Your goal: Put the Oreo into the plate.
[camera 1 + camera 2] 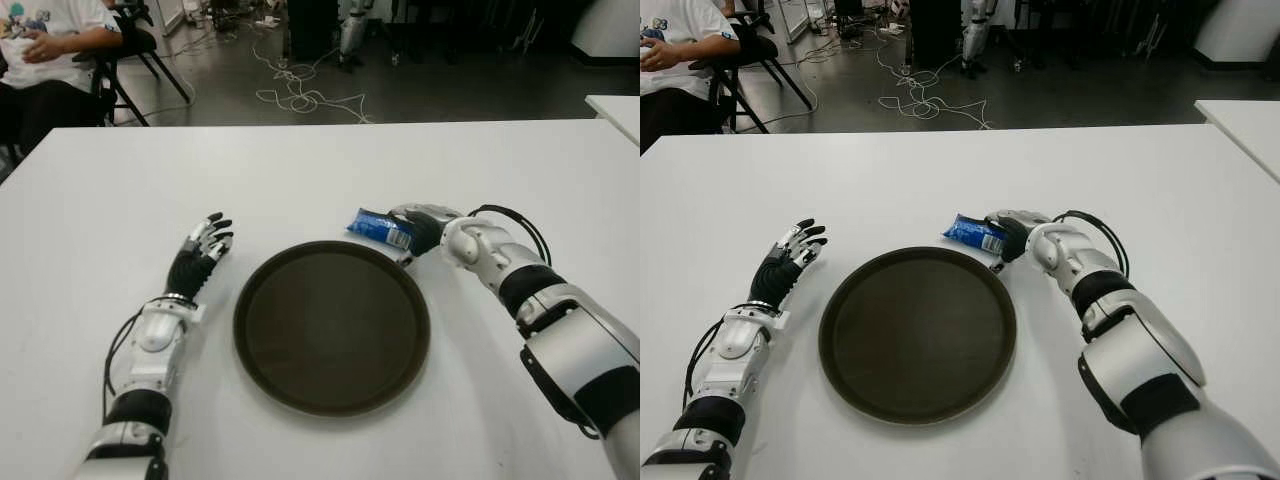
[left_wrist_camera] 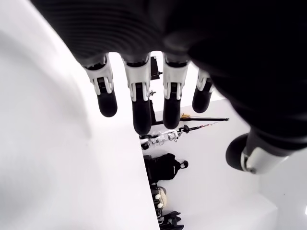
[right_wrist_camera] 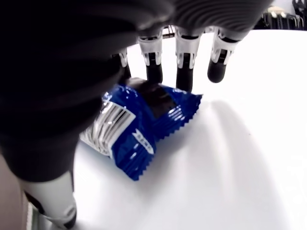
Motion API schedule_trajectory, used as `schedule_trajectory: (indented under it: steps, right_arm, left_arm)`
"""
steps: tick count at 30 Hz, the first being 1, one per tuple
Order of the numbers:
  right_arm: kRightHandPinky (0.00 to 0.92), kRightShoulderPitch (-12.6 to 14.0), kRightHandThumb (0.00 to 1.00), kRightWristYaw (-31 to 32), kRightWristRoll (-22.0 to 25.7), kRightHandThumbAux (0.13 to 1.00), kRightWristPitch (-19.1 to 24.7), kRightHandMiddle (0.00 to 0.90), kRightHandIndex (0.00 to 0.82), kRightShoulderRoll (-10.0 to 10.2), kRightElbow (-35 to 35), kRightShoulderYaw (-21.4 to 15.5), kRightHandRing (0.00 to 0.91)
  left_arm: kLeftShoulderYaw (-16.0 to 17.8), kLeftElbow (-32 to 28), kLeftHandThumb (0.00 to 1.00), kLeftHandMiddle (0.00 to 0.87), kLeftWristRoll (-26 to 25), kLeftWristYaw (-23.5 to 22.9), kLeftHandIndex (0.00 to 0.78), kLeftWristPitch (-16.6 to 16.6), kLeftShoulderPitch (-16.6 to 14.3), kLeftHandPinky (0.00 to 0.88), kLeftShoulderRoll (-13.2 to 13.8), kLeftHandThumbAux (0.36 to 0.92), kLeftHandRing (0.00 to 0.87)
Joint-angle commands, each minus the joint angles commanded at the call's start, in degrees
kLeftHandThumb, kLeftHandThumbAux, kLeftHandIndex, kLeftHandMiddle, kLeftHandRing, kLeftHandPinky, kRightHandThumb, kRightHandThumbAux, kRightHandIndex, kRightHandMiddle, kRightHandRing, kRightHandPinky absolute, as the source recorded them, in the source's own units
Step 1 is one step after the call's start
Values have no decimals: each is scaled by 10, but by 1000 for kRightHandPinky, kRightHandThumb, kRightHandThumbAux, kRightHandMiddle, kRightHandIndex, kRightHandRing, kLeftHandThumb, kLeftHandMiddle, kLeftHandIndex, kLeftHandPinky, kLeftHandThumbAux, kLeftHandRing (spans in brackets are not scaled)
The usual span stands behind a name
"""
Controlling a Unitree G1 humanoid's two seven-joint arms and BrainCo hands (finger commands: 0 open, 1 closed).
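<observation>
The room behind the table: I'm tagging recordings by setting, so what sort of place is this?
Probably a robotics lab or workshop: loose cables trail across the dark floor, a seated person watches from a chair, and the white table holds just a plate and Oreo pack.

Flat white bench (image 1: 300,170) here, carrying a round dark-brown plate (image 1: 332,326) at centre front, and a blue crinkled Oreo packet (image 1: 380,228) just beyond its far-right rim.
</observation>
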Motion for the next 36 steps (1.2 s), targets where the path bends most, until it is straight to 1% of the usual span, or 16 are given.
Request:
schedule_trajectory:
  steps: [2,3,5,9,15,18,23,27,28,32,36]
  right_arm:
    - [189,1,0,-7,1,737,0,181,209,0,0,-1,180]
    - [194,3,0,-17,3,735,-1,186,216,0,0,-4,185]
    - [220,6,0,-34,6,725,-1,219,265,1,-1,-8,219]
    - [281,11,0,-62,10,714,4,272,323,2,-1,-15,280]
    - [341,14,0,-88,9,707,10,311,354,3,-1,-19,332]
    - [382,15,0,-95,9,698,13,340,365,3,0,-20,386]
    - [413,15,0,-95,9,691,17,363,385,3,0,-20,406]
    - [414,15,0,-96,9,682,15,365,384,2,-1,-19,419]
    - [415,16,0,-98,9,682,14,366,385,2,-1,-20,423]
    - [435,19,0,-104,9,695,10,384,400,1,-2,-20,457]
    - [426,20,0,-109,9,703,8,382,398,1,-2,-20,442]
  left_arm:
    - [0,0,281,174,0,-1,84,0,0,112,0,479,155]
    - [1,0,281,174,-2,-2,84,0,0,113,0,479,155]
    - [2,-1,280,175,-4,-5,86,-3,2,126,0,478,159]
    - [3,-4,292,168,-7,-8,85,-7,5,130,0,485,156]
    - [1,-14,294,165,-7,-4,79,-7,9,128,1,493,152]
    - [2,-21,286,165,-6,-1,79,-3,12,129,1,498,150]
    - [3,-31,261,171,-6,4,90,5,16,133,0,498,154]
    - [-1,-44,240,166,1,14,90,12,23,126,2,494,148]
    - [-1,-51,237,166,3,15,90,18,26,125,3,494,148]
    - [-4,-68,244,170,6,17,92,30,33,120,5,515,146]
    - [-4,-75,249,172,8,18,92,31,37,122,5,522,148]
